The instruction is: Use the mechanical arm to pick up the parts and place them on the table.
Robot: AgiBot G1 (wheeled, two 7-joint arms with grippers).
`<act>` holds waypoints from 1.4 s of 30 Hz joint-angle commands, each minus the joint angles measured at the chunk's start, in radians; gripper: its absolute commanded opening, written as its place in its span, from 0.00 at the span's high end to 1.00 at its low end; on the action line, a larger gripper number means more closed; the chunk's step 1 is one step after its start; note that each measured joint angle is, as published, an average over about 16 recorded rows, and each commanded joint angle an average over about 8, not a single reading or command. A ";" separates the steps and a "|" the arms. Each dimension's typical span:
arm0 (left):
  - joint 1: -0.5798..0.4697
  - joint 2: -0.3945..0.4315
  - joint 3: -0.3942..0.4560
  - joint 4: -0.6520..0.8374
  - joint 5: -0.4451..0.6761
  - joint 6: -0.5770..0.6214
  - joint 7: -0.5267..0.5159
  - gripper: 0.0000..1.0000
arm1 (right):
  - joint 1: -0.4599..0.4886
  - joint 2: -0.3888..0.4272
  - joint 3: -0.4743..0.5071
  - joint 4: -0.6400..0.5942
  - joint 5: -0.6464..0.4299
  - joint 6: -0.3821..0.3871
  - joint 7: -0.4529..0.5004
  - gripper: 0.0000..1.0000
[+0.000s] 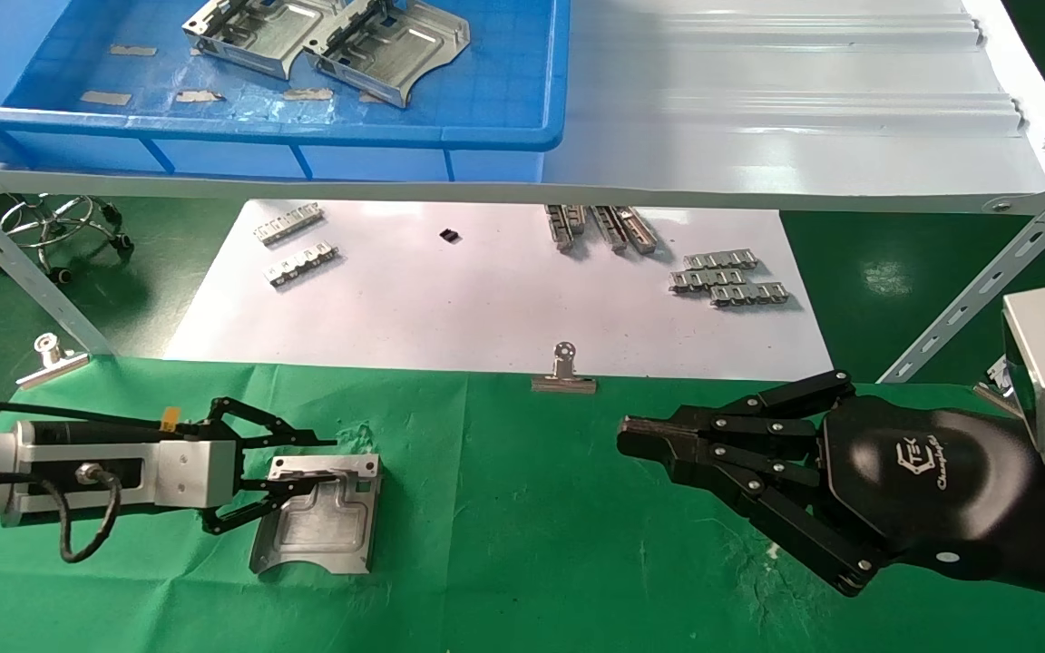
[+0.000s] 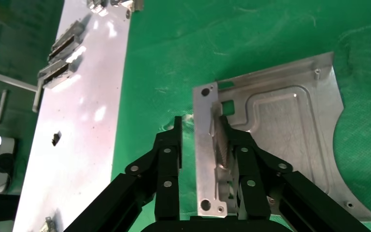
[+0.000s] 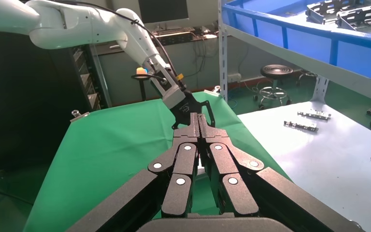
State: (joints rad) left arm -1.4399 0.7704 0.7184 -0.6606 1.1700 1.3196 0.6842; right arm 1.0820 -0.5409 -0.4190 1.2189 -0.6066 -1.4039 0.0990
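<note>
Head view: the left gripper lies low over the green table, jaws spread around the flange of a silver part lying flat on the cloth; two more parts sit in the blue bin. The right gripper, fingers pressed together, bears a white logo whose lettering is too small to read. Left wrist view: one finger rests inside the part's flange, the other outside, apart from it. Right wrist view: closed fingertips hover above the cloth.

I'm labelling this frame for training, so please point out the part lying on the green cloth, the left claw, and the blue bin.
part [image 1: 318,521]: head view, on its embossed recess.
left claw [image 1: 327,462]: head view, midway between its fingertips, at the part's flange.
blue bin [image 1: 259,127]: head view, on its front rim.
</note>
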 commanded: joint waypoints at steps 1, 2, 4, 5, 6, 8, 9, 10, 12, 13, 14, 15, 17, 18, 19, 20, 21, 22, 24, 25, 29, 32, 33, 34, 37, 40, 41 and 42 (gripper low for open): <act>-0.001 -0.001 -0.004 0.003 -0.004 -0.002 0.006 0.00 | 0.000 0.000 0.000 0.000 0.000 0.000 0.000 1.00; -0.004 -0.004 -0.006 0.003 -0.012 0.008 -0.010 0.00 | 0.000 0.000 0.000 0.000 0.000 0.000 0.000 1.00; -0.010 -0.013 -0.009 0.001 -0.034 0.039 -0.060 0.00 | 0.000 0.000 0.000 0.000 0.000 0.000 0.000 1.00; -0.013 -0.018 -0.010 -0.001 -0.045 0.057 -0.093 0.00 | 0.000 0.000 0.000 0.000 0.000 0.000 0.000 1.00; -0.016 -0.022 -0.011 -0.004 -0.057 0.075 -0.129 0.00 | 0.000 0.000 0.000 0.000 0.000 0.000 0.000 1.00; -0.019 -0.033 -0.013 -0.014 -0.083 0.107 -0.205 0.00 | 0.000 0.000 0.000 0.000 0.000 0.000 0.000 0.96; -0.021 -0.036 -0.013 -0.018 -0.092 0.121 -0.237 0.00 | 0.000 0.000 0.000 0.000 0.000 0.000 0.000 0.87; -0.021 -0.039 -0.013 -0.022 -0.101 0.133 -0.265 0.00 | 0.000 0.000 0.000 0.000 0.000 0.000 0.000 0.75; -0.018 -0.044 -0.019 -0.033 -0.115 0.143 -0.305 0.00 | 0.000 0.000 0.000 0.000 0.000 0.000 0.000 0.50; -0.015 -0.045 -0.023 -0.040 -0.121 0.145 -0.318 0.00 | 0.000 0.000 0.000 0.000 0.000 0.000 0.000 0.37; -0.010 -0.047 -0.028 -0.046 -0.125 0.146 -0.328 0.00 | 0.000 0.000 0.000 0.000 0.000 0.000 0.000 0.25; -0.006 -0.048 -0.033 -0.053 -0.129 0.146 -0.335 0.00 | 0.000 0.000 0.000 0.000 0.000 0.000 0.000 0.12; 0.005 -0.050 -0.046 -0.071 -0.136 0.148 -0.350 0.00 | 0.000 0.000 0.000 0.000 0.000 0.000 0.000 0.00; 0.012 -0.052 -0.052 -0.081 -0.142 0.148 -0.359 0.00 | 0.000 0.000 0.000 0.000 0.000 0.000 0.000 0.00; 0.018 -0.054 -0.060 -0.091 -0.147 0.149 -0.369 0.00 | 0.000 0.000 0.000 0.000 0.000 0.000 0.000 0.00; 0.025 -0.056 -0.067 -0.101 -0.153 0.149 -0.378 0.00 | 0.000 0.000 0.000 0.000 0.000 0.000 0.000 0.00; 0.031 -0.058 -0.074 -0.111 -0.158 0.150 -0.388 0.00 | 0.000 0.000 0.000 0.000 0.000 0.000 0.000 0.00; 0.038 -0.060 -0.081 -0.121 -0.164 0.150 -0.397 0.00 | 0.000 0.000 0.000 0.000 0.000 0.000 0.000 0.00; 0.051 -0.064 -0.095 -0.140 -0.174 0.151 -0.416 0.00 | 0.000 0.000 0.000 0.000 0.000 0.000 0.000 0.00; 0.057 -0.066 -0.102 -0.150 -0.180 0.152 -0.425 0.00 | 0.000 0.000 0.000 0.000 0.000 0.000 0.000 0.00; 0.083 -0.074 -0.131 -0.191 -0.202 0.154 -0.463 0.00 | 0.000 0.000 0.000 0.000 0.000 0.000 0.000 0.00; 0.103 -0.080 -0.152 -0.221 -0.218 0.156 -0.492 0.00 | 0.000 0.000 0.000 0.000 0.000 0.000 0.000 0.00; 0.109 -0.082 -0.159 -0.230 -0.224 0.156 -0.501 0.00 | 0.000 0.000 0.000 0.000 0.000 0.000 0.000 0.00; 0.116 -0.084 -0.166 -0.241 -0.229 0.157 -0.510 0.00 | 0.000 0.000 0.000 0.000 0.000 0.000 0.000 0.00; 0.136 -0.090 -0.188 -0.271 -0.246 0.158 -0.539 0.00 | 0.000 0.000 0.000 0.000 0.000 0.000 0.000 0.00; 0.155 -0.096 -0.209 -0.301 -0.262 0.160 -0.567 0.00 | 0.000 0.000 0.000 0.000 0.000 0.000 0.000 0.00; 0.162 -0.098 -0.216 -0.311 -0.268 0.160 -0.577 0.00 | 0.000 0.000 0.000 0.000 0.000 0.000 0.000 0.00; 0.168 -0.099 -0.223 -0.321 -0.273 0.161 -0.586 0.00 | 0.000 0.000 0.000 0.000 0.000 0.000 0.000 0.00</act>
State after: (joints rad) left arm -1.2719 0.6709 0.4952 -0.9812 0.8967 1.4803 0.0983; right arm 1.0820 -0.5409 -0.4190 1.2189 -0.6066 -1.4039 0.0990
